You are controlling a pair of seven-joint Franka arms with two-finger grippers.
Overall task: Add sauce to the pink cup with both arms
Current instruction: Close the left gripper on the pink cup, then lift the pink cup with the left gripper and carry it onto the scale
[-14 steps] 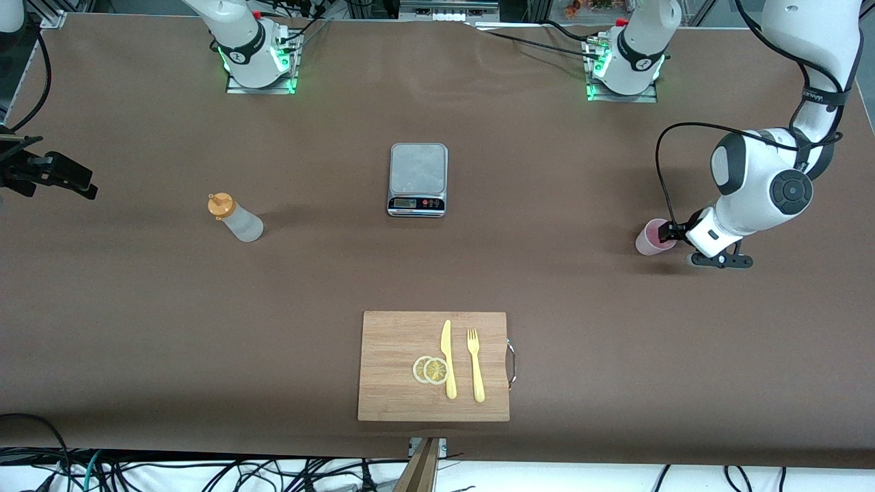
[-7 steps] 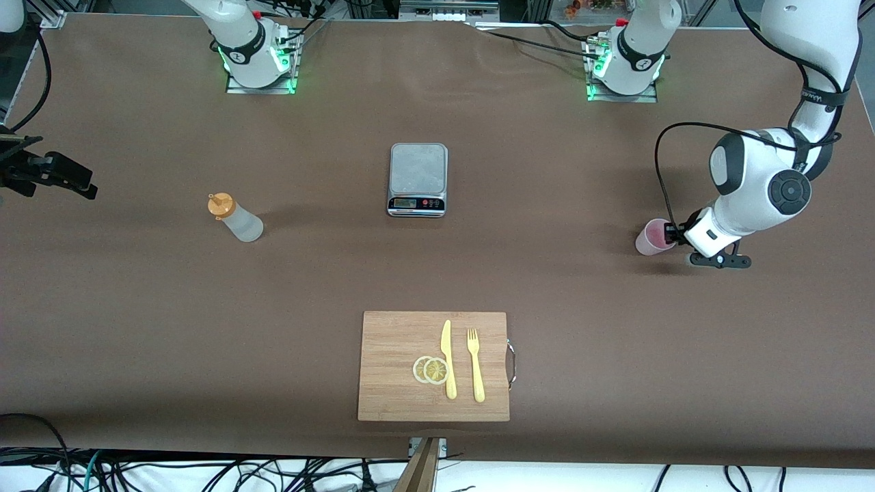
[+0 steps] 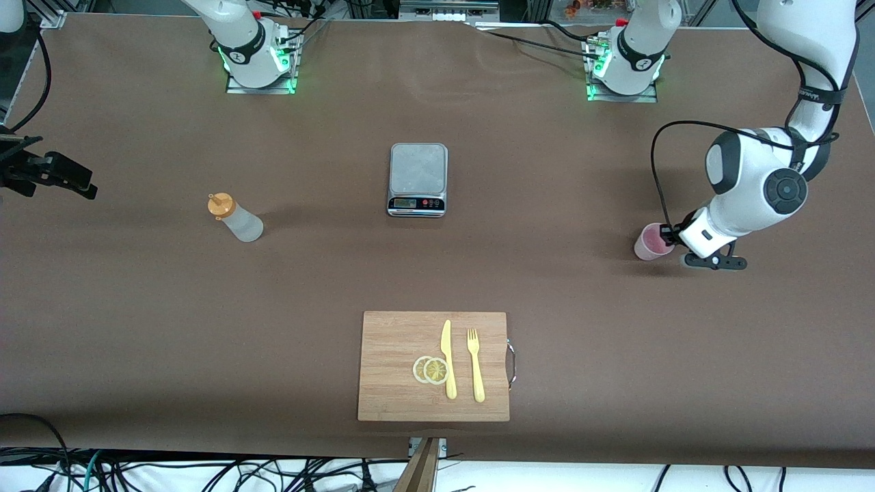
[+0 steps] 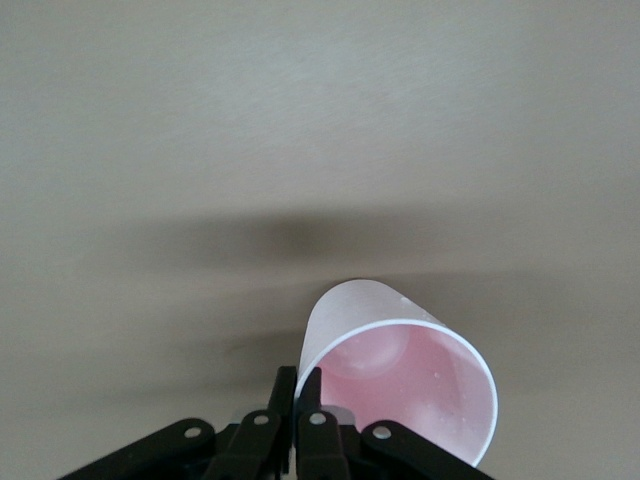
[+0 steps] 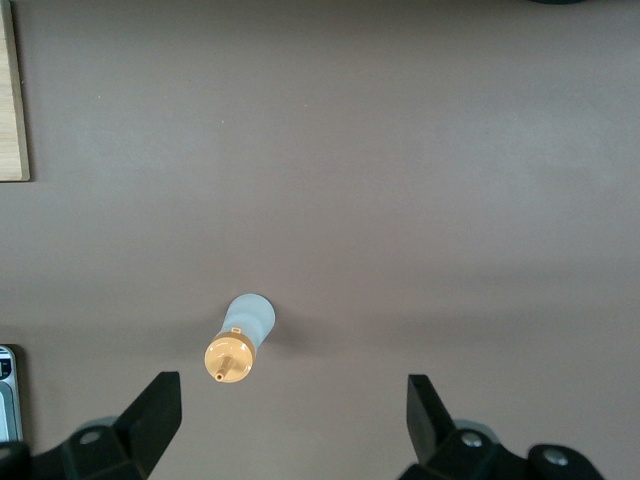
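Brown paper covered the table (image 3: 437, 273), and the two arm bases stood along its edge farthest from the front camera. The pink cup (image 3: 653, 241) was at the left arm's end of the table, and the left gripper (image 3: 673, 235) was clamped on its rim, one finger inside the wall and one outside, as the left wrist view showed (image 4: 305, 400). In that view the cup (image 4: 400, 385) appeared tilted and seemed to hang clear of the surface, though contact with the table could not be ruled out. The sauce (image 3: 234, 219) stood upright toward the right arm's end, well apart from the cup, with the scale (image 3: 418, 179) between the two. The right gripper (image 5: 290, 415) was held high over the bottle (image 5: 240, 340), its fingers spread wide and empty; in the front view only a dark part of it showed at the edge (image 3: 48, 174). A cutting board (image 3: 403, 342) with lemon slices (image 3: 431, 370), a knife (image 3: 448, 359) and a fork (image 3: 475, 364) lay nearest the front camera.

The step in hand was judged to be the carrying of the cup toward the middle. It would be done well if the thin rim pinch were kept firm, the cup levelled before being set down, and motion kept slow, since a rim grip lets a light tumbler swing. The bottle was best approached with the fingers centred on its body, below the orange cap.
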